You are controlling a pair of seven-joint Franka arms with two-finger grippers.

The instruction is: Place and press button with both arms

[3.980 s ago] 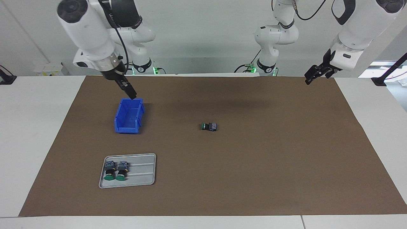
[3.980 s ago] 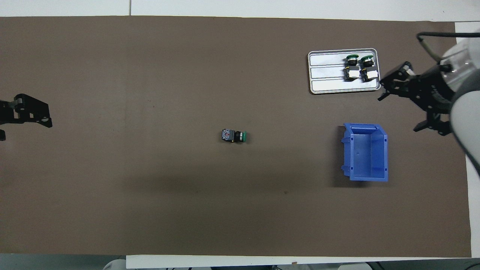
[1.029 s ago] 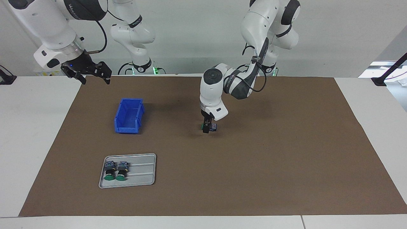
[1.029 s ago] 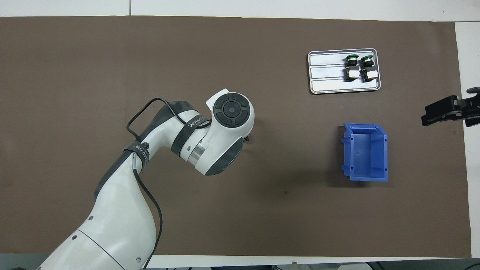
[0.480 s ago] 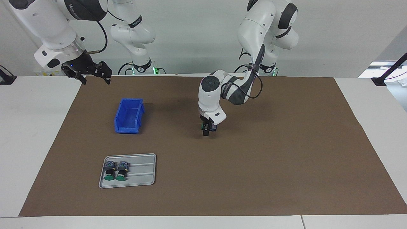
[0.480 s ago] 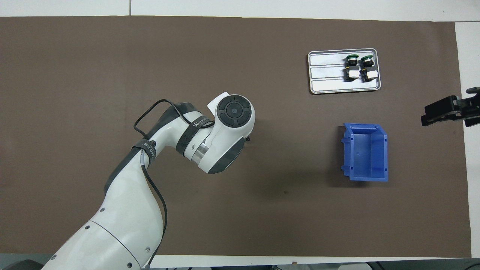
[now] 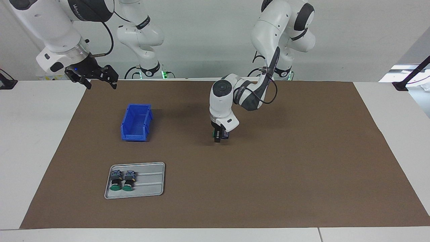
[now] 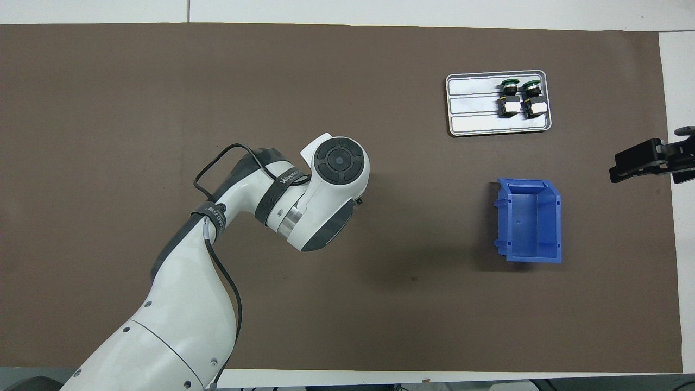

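Looking across from the facing view: left claw point(image 7: 217, 137) down at the button point(image 7: 226, 135), which lies on its side on the brown mat point(image 7: 302, 168) mid-worktop. Cannot tell whether spread or already pinching. Right claw point(image 7: 91, 79) spread wide, empty, waiting over the mat's corner at the right arm's end. Blue bin point(image 7: 136, 122) and, farther from the robots, grey tray point(image 7: 151, 188) with two like buttons point(image 7: 121, 181), both well apart from the grasp.

Looking down from overhead: button almost wholly hidden under the left wrist; right claw point(image 8: 646, 163) beside the bin point(image 8: 529, 222).

Judged best: grip squarely across the black body, leave the green cap free, lift only once firm.
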